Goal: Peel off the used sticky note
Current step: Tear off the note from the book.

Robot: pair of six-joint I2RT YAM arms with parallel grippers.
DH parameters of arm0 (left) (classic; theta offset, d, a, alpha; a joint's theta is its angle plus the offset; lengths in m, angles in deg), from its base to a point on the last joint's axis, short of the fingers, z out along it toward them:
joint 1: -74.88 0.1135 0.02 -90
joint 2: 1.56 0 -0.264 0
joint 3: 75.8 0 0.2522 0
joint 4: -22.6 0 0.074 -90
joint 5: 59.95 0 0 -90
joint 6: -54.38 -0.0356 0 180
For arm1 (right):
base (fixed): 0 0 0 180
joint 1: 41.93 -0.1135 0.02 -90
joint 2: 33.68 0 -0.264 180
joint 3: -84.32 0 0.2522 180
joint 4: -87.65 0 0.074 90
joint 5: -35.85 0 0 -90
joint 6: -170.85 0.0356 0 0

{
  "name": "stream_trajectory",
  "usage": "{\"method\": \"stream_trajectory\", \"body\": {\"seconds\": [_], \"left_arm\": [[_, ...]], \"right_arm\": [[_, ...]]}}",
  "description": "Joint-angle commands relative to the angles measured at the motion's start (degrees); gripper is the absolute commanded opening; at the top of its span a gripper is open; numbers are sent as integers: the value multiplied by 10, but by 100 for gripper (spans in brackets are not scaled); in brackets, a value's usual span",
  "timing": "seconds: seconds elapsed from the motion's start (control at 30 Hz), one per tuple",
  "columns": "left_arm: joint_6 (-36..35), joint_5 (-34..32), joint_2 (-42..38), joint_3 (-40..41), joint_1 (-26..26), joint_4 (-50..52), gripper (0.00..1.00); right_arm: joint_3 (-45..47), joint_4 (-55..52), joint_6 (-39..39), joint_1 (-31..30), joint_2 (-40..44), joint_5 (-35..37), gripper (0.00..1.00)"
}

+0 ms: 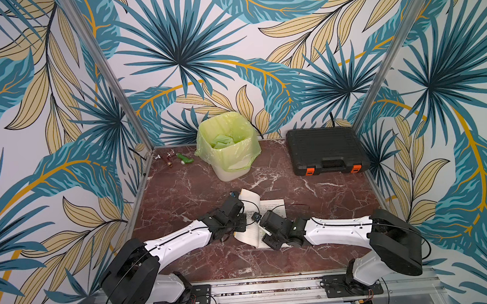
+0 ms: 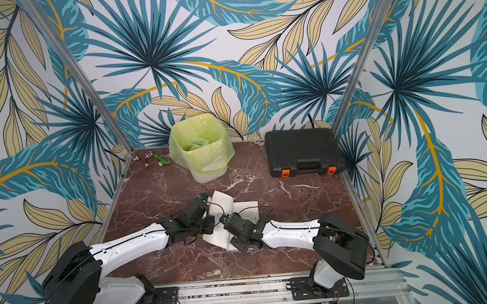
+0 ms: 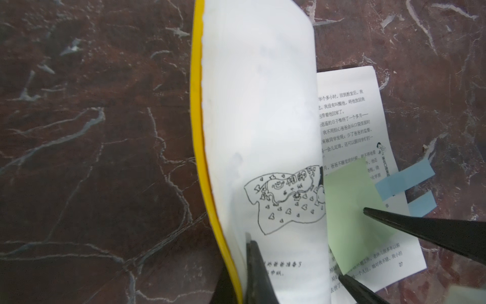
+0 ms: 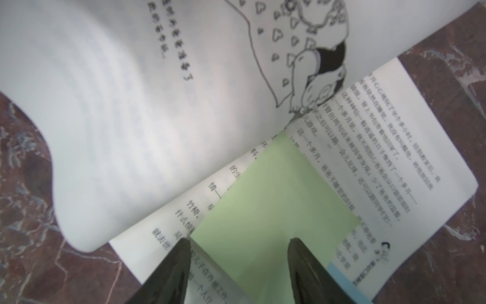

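At the counter's far left corner lie a few small metal fittings and a green piece. Right of them, by the back wall, stands a bin lined with a green bag that holds green scraps.

Nearer the front, the left end effector is clenched on the lifted pages of the book, which curl upward along with the yellow cover. The right-hand page lies flat on the counter. On its lower part the green note lies flat over the print.

The right end effector is released and hangs low over the note. One fingertip is at the note's corner and the other is over its face. Whether either touches the paper cannot be told. Two blue tabs stick out past the page edge just beside the note.

A closed black case sits at the far right.
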Motion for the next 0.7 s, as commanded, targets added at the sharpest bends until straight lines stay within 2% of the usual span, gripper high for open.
{"method": "stream_trajectory", "body": {"seconds": [0.0,0.13,0.33,0.43,0.67], "left_arm": [[-6,1,13,8,4,25,0],[-7,2,14,6,6,29,0],[-3,0,10,2,8,33,0],[-3,-1,10,-3,8,37,0],[-3,-2,16,-8,9,39,0]], "right_arm": [[17,-7,9,-3,3,-4,64],[11,-6,13,-3,-11,25,63],[9,2,16,-3,-19,64,51],[14,9,12,-3,-15,70,42],[26,43,8,2,14,62,13]]}}
